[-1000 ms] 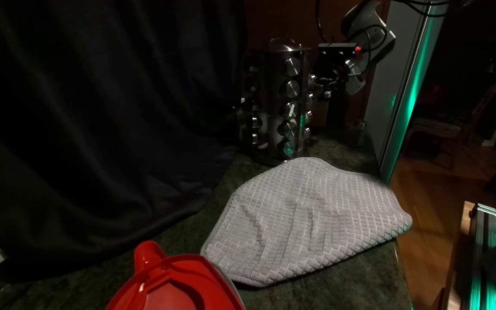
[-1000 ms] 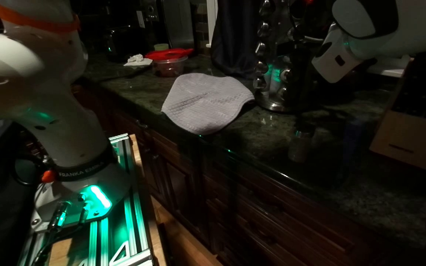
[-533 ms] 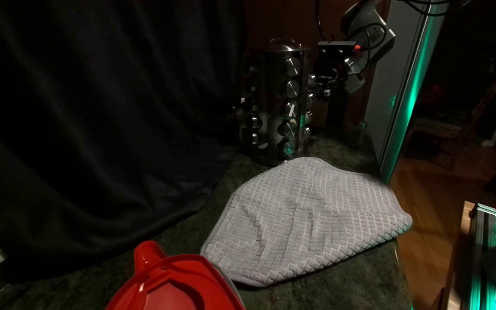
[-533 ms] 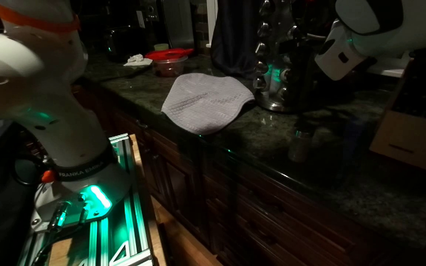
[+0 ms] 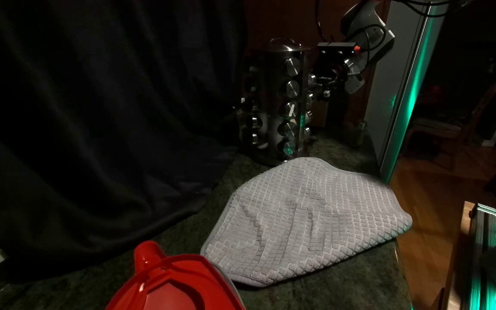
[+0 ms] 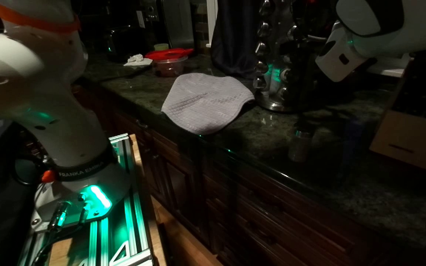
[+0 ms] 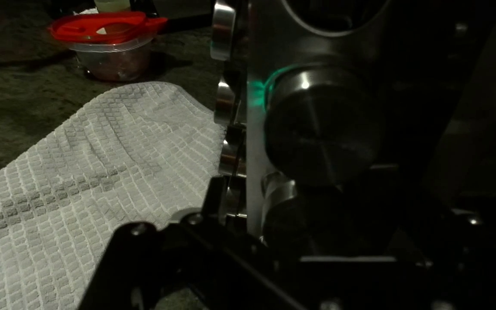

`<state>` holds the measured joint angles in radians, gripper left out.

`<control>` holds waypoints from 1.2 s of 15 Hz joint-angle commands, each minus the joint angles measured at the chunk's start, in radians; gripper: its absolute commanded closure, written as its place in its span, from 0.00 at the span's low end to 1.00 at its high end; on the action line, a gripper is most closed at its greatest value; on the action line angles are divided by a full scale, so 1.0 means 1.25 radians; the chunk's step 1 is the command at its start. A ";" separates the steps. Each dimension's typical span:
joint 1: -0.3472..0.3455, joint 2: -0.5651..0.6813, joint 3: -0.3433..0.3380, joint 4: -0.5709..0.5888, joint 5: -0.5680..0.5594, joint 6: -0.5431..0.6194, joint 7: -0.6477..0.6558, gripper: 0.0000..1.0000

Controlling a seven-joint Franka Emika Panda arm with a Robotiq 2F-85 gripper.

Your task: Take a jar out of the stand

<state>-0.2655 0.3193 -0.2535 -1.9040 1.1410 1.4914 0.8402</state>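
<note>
Dark stone counter [image 5: 360,280]; grey cloth [image 5: 306,219] reaches its front edge; black drape [image 5: 123,107] falls at the back edge; gripper [image 7: 308,202] spread beside the stand [image 5: 272,99].

The arm [image 6: 65,111] stands tall, its wrist [image 6: 340,55] slanting down. The pincer [image 7: 341,198] looks spread wide, but only one finger [image 7: 213,200] shows clearly.

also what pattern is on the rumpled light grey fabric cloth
The grey cloth has a grid of small raised blocks, clearest in the wrist view.
</note>
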 commanded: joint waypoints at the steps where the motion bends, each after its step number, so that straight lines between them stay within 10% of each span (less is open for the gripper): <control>1: 0.005 0.010 -0.006 0.014 -0.003 0.015 0.010 0.00; 16: 0.011 0.017 -0.004 0.013 -0.005 0.031 0.007 0.01; 18: 0.012 0.018 -0.004 0.013 -0.005 0.031 0.007 0.15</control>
<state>-0.2596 0.3345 -0.2548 -1.8946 1.1407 1.5087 0.8402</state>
